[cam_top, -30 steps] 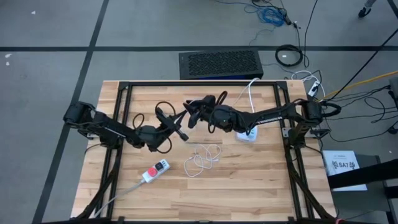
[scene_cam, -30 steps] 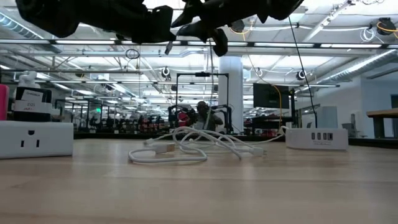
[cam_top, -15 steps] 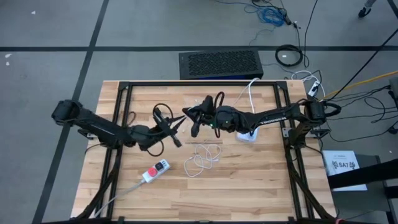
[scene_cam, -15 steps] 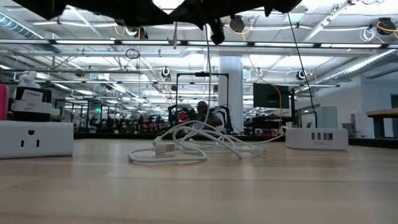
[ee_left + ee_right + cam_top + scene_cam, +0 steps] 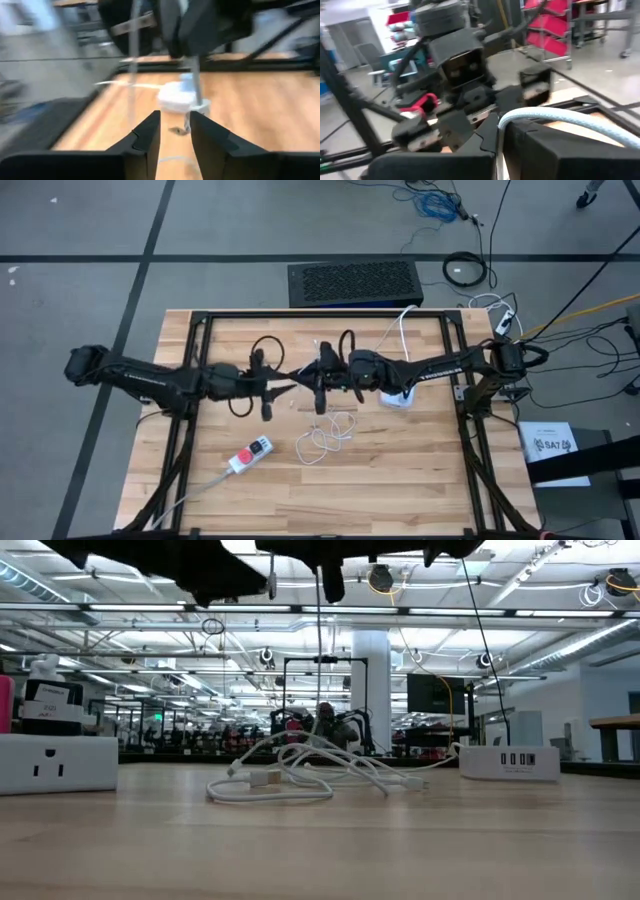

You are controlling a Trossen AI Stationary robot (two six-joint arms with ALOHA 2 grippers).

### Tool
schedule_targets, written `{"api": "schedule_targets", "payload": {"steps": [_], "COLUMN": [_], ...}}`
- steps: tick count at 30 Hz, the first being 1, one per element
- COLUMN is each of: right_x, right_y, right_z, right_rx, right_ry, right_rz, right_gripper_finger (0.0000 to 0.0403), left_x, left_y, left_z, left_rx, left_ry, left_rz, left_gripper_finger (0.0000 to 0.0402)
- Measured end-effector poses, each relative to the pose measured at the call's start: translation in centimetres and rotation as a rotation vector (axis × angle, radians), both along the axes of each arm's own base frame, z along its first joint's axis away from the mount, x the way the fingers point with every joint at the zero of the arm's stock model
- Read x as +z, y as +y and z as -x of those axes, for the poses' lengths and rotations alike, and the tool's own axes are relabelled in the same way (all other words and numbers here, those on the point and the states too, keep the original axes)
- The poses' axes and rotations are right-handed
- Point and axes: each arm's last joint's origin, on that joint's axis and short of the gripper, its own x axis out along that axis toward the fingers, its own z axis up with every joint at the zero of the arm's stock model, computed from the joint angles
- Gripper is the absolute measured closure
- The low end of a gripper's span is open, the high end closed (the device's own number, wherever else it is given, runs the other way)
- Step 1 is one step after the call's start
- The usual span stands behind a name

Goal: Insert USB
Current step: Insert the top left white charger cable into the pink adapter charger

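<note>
A white USB cable (image 5: 325, 435) lies coiled on the wooden table; it also shows in the low view (image 5: 290, 778). One strand (image 5: 320, 670) rises from the coil to my right gripper (image 5: 320, 392), which is shut on the cable high above the table's middle. My left gripper (image 5: 268, 400) hovers just left of it at about the same height. It is open and empty (image 5: 175, 129) and faces the right gripper. A white charging hub (image 5: 397, 397) with a row of USB ports (image 5: 515, 759) rests on the table to the right of the coil. My right gripper pinches the white cable (image 5: 512, 119) between its two fingers. The cable arcs out of the fingers to one side (image 5: 580, 120). A strand hangs down slack to the coil on the table. The fingers hide which part of the cable they hold.
A white power strip with a red plug-in adapter lies near the front left; its socket face shows in the low view (image 5: 55, 762). A black metal frame (image 5: 200, 330) borders the table. The hub's own white cord (image 5: 403, 320) runs to the far edge.
My left arm has stretched out and its gripper has shifted a little toward the near edge, turning to face the right gripper. My right gripper has shifted a little toward the near edge with the cable. The hanging strand has moved with it and part of the coil has risen.
</note>
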Motion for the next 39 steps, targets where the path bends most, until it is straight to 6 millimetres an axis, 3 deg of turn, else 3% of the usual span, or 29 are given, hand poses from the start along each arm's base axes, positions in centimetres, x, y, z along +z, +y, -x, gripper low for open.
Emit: {"api": "schedule_targets", "payload": {"steps": [5, 9, 22, 26, 32, 39], "right_x": [0.0, 0.1, 0.1, 0.1, 0.1, -0.2], "right_y": [0.6, 0.8, 0.9, 1.0, 1.0, 1.0], "right_z": [0.0, 0.0, 0.0, 0.0, 0.0, 0.1], "right_rx": [0.063, 0.099, 0.113, 0.123, 0.124, 0.138], "right_ry": [-0.003, -0.009, -0.009, -0.008, -0.004, 0.032], "right_rz": [-0.004, -0.013, 0.000, 0.000, 0.008, 0.043], "right_gripper_finger": [0.0403, 0.0403, 0.0403, 0.0403, 0.0403, 0.0402], "left_x": [0.5, 0.7, -0.6, -0.5, -0.3, -0.4], "left_y": [0.6, 1.1, 1.4, 1.3, 1.3, 1.6], "left_z": [-0.2, -0.3, -1.9, -1.9, -1.8, -1.8], "left_rx": [-0.272, -0.362, -0.373, -0.397, -0.398, -0.261], "left_ry": [-0.052, -0.073, -0.065, -0.079, -0.084, -0.078], "left_rz": [0.083, 0.132, 0.158, 0.157, 0.156, 0.104], "left_gripper_finger": [0.0270, 0.0267, 0.0271, 0.0298, 0.0379, 0.0379]}}
